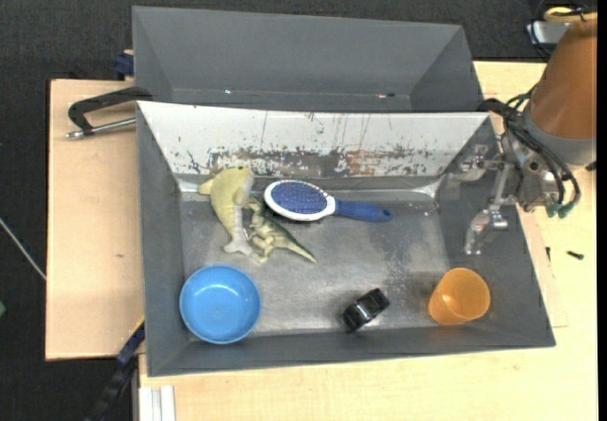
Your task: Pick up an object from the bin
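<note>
In the camera view, the gripper [479, 234] hangs at the right side of the grey bin [159, 248], near the right wall. If it is open or closed, I cannot tell. The nearest thing is an orange cup [459, 297], in the front right corner, just in front of the gripper. A small black clip [364, 309] lies left of the cup. Well apart, on the left, are a blue bowl [220, 303], a pale yellow dinosaur toy [248, 220] and a blue brush [302, 200].
</note>
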`<state>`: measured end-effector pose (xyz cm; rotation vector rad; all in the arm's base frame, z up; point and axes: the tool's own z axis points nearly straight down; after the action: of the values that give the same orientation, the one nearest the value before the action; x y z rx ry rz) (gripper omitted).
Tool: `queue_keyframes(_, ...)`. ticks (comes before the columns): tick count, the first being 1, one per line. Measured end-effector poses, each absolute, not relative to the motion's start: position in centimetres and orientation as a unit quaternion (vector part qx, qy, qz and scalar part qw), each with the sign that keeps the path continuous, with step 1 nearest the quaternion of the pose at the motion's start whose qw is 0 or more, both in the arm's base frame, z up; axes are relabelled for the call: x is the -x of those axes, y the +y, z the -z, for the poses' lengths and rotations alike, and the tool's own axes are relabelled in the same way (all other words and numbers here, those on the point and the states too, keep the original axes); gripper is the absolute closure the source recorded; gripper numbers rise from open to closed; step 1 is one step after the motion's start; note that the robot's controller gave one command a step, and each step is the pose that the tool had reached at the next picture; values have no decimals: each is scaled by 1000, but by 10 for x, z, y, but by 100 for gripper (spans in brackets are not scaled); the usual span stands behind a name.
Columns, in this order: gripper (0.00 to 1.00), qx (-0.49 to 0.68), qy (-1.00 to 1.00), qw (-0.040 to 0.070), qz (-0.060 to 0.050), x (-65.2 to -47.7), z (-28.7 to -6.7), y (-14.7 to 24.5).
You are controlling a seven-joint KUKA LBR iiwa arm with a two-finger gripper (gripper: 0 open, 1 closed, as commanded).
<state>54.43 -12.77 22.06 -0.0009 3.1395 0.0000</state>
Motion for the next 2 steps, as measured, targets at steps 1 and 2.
queue_keyframes(1,0,50,999,-4,-3,-495,-129,-63)
queue_keyframes(2,0,169,986,3,0,-502,-72,-30)
